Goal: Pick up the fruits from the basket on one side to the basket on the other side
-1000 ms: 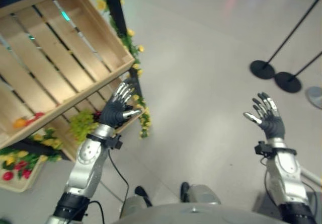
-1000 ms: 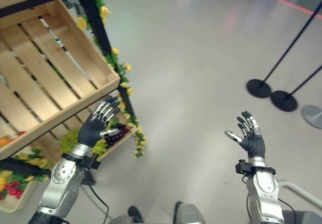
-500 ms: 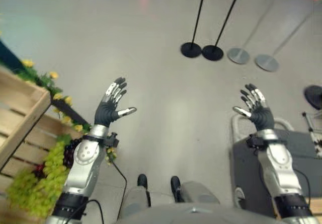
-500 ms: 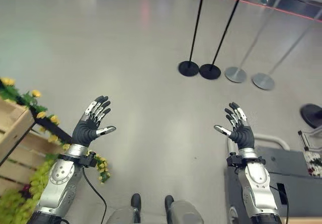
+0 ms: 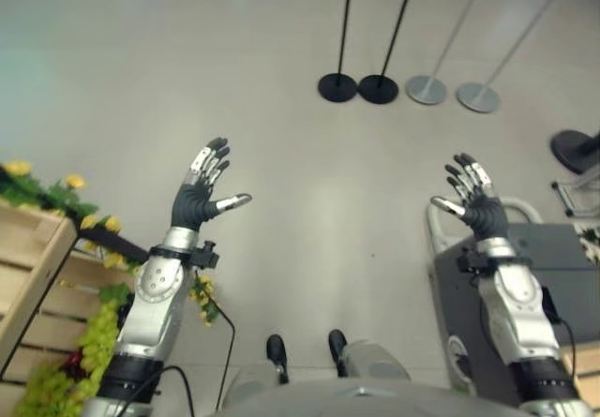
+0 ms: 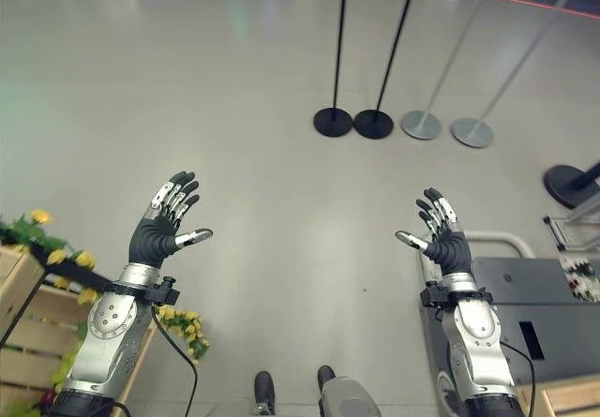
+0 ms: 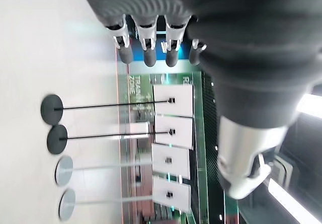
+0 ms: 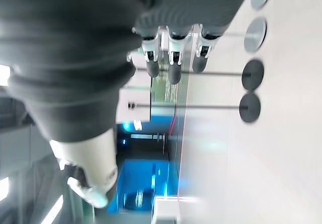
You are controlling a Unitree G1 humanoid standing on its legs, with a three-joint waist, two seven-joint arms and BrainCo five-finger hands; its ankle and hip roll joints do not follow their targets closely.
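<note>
My left hand (image 5: 195, 206) is raised over the bare floor with its fingers spread and nothing in it. On the other side my right hand (image 5: 476, 208) is held up the same way, open and empty. At the lower left edge stands a wooden crate shelf (image 5: 33, 281), trimmed with yellow flowers (image 5: 89, 222), with green grapes (image 5: 89, 351) and dark grapes (image 5: 67, 365) on its lower level. Both hands hang well apart from the shelf. In the left wrist view my left hand's fingers (image 7: 151, 53) point straight out; the right wrist view has my right hand's fingers (image 8: 173, 65) extended too.
Black stanchion posts with round bases (image 5: 356, 87) and two silver-based ones (image 5: 452, 93) stand across the floor ahead. A dark grey cart (image 5: 525, 276) with a pale tubular handle (image 5: 441, 230) sits at the lower right, beside my right arm.
The camera has swung on to the right, away from the crate shelf, so the stanchions and the cart have shifted in view. Both hands stay raised, open and empty.
</note>
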